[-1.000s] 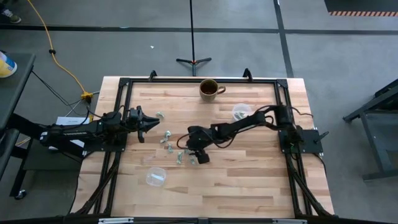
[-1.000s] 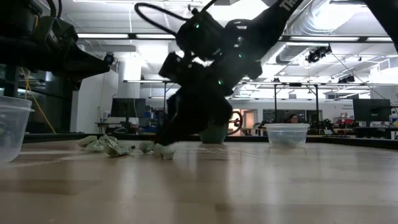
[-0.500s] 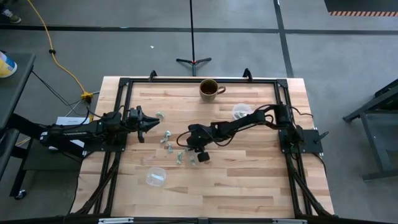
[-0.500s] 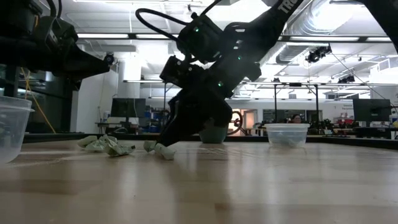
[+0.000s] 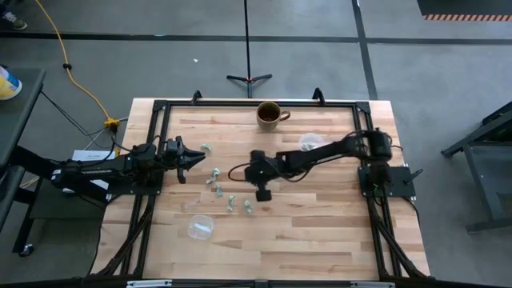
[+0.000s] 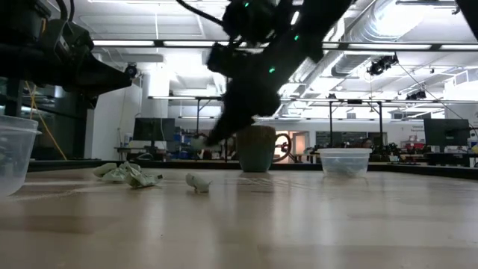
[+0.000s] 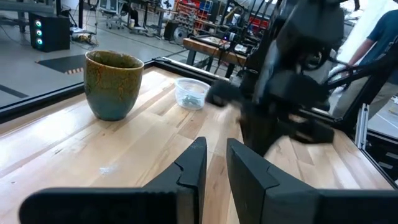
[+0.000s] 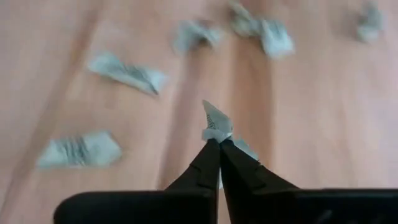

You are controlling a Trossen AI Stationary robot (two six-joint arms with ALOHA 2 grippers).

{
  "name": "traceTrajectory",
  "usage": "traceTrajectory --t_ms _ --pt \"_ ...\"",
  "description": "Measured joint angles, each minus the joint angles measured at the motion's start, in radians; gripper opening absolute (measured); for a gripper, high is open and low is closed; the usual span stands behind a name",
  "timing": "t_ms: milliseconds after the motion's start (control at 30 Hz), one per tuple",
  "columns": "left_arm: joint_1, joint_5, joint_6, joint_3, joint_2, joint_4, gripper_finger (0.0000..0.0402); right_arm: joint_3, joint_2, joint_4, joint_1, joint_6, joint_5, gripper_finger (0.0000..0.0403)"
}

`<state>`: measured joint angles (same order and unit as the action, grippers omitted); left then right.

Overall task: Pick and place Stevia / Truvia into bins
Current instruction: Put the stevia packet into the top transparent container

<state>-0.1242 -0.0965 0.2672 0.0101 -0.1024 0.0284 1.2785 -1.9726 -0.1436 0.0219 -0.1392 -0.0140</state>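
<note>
1. Right hand point(image 8: 217, 142) pinched shut on one Stevia packet point(image 8: 214, 120), now lifted clear of the desk point(image 5: 320, 232); half a second ago it was down among the scattered packets point(image 5: 224, 192).
2. Judgement: pick done, carry to a bin next.
3. Left hand point(image 7: 212, 163) waits at the desk's left side, fingers slightly parted, holding nothing.
4. Far bin point(image 5: 310, 144) holds packets; near bin point(image 5: 200, 227) contents unclear. Mug point(image 5: 269, 114) irrelevant.
</note>
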Motion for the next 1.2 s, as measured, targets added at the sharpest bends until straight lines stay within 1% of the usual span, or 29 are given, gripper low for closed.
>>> traceTrajectory --t_ms 100,200,300,367,500,567,700,833,933,1033,1200 --pt "0.0 0.0 0.0 0.0 0.0 0.0 0.0099 -0.002 0.067 -0.225 0.0 0.052 -0.119 0.0003" --pt "0.0 0.0 0.0 0.0 0.0 0.001 0.0099 -0.002 0.138 -0.441 -0.003 0.114 -0.282 0.0003" --pt "0.0 0.0 0.0 0.0 0.0 0.001 0.0099 -0.002 0.2 -0.634 -0.019 0.216 -0.422 0.0002" --pt "0.0 0.0 0.0 0.0 0.0 0.0 0.0099 -0.002 0.244 -0.746 -0.044 0.293 -0.47 0.0002" --pt "0.0 0.002 0.0 0.0 0.0 0.0 0.0099 -0.017 0.333 -0.901 -0.111 0.403 -0.493 0.0001" --pt "0.0 0.005 0.0 0.0 0.0 -0.002 0.0099 -0.055 0.375 -0.918 -0.153 0.407 -0.47 0.0002" --pt "0.0 0.013 0.0 0.0 0.0 -0.002 0.0099 -0.164 0.45 -0.865 -0.238 0.371 -0.349 0.0001" --pt "0.0 0.013 0.0 0.0 0.0 -0.002 0.0099 -0.274 0.495 -0.75 -0.299 0.359 -0.296 0.0005" --pt "0.0 0.01 0.0 0.0 0.0 -0.002 0.0099 -0.336 0.516 -0.666 -0.322 0.315 -0.263 0.0013" --pt "0.0 0.009 0.0 0.0 0.0 -0.002 0.0099 -0.368 0.522 -0.626 -0.331 0.296 -0.268 0.0032" --pt "0.0 0.008 0.0 0.0 0.0 -0.002 0.0099 -0.371 0.523 -0.578 -0.332 0.29 -0.262 0.0094"
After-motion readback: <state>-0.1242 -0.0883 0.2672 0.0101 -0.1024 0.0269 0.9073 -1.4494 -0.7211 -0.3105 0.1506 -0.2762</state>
